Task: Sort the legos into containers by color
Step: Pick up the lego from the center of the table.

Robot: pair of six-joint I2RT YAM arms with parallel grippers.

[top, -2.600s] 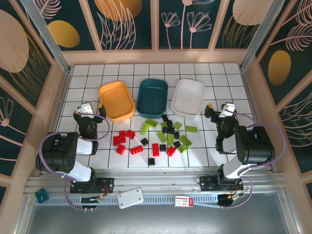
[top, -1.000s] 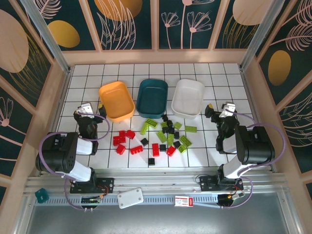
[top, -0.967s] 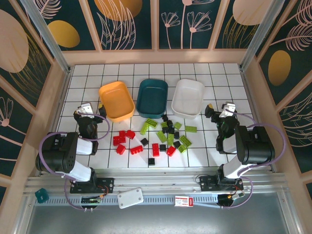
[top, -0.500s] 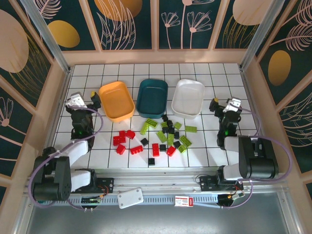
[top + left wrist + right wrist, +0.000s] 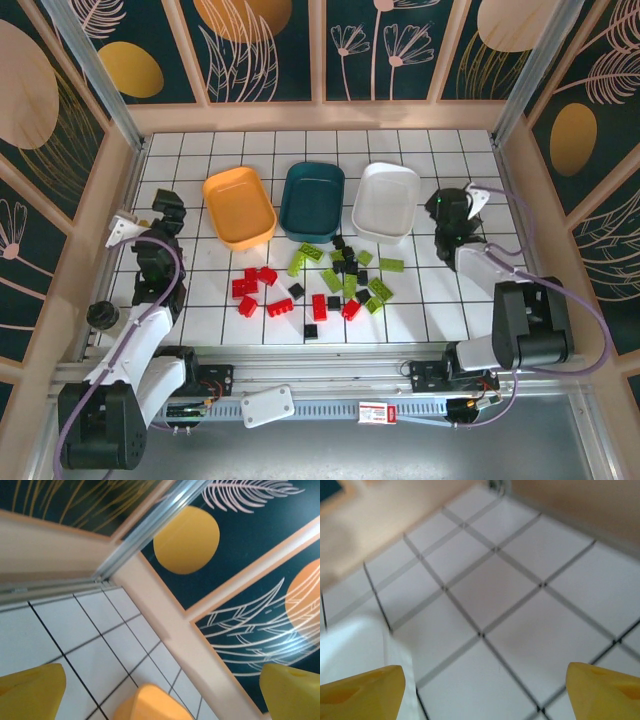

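Top external view, starting at the bottom edge: both arm bases sit on the metal rail point(image 5: 330, 385), with a little white box point(image 5: 267, 405) lying on it between them. Just past that, the legos point(image 5: 320, 283) are all loose on the white tiled table point(image 5: 450, 150), in a messy clump at the centre of the frame. The red ones point(image 5: 255, 290) are mostly on the left side of the clump, the lime green ones point(image 5: 345, 275) are more to the right, and a few black ones point(image 5: 340, 245) are mixed in. None are in a tray yet. Further back, the three trays sit in a row: the orange-yellow tray point(image 5: 238, 205) on the left, the dark teal tray point(image 5: 312, 200) in the middle and the white tray point(image 5: 385, 200) on the right, and all three look empty. The left gripper point(image 5: 166, 208) hangs left of the orange-yellow tray and the right gripper point(image 5: 446, 205) just right of the white one. Both are well away from the bricks. In the left wrist view the yellow fingertips point(image 5: 30, 692) are spread wide with nothing between them, and the orange tray's rim pokes in at the bottom centre. It's the same in the right wrist view: the pads point(image 5: 360, 692) are wide apart and empty, with the white tray at the lower left. The patterned wall panels point(image 5: 270, 50) close off the back.
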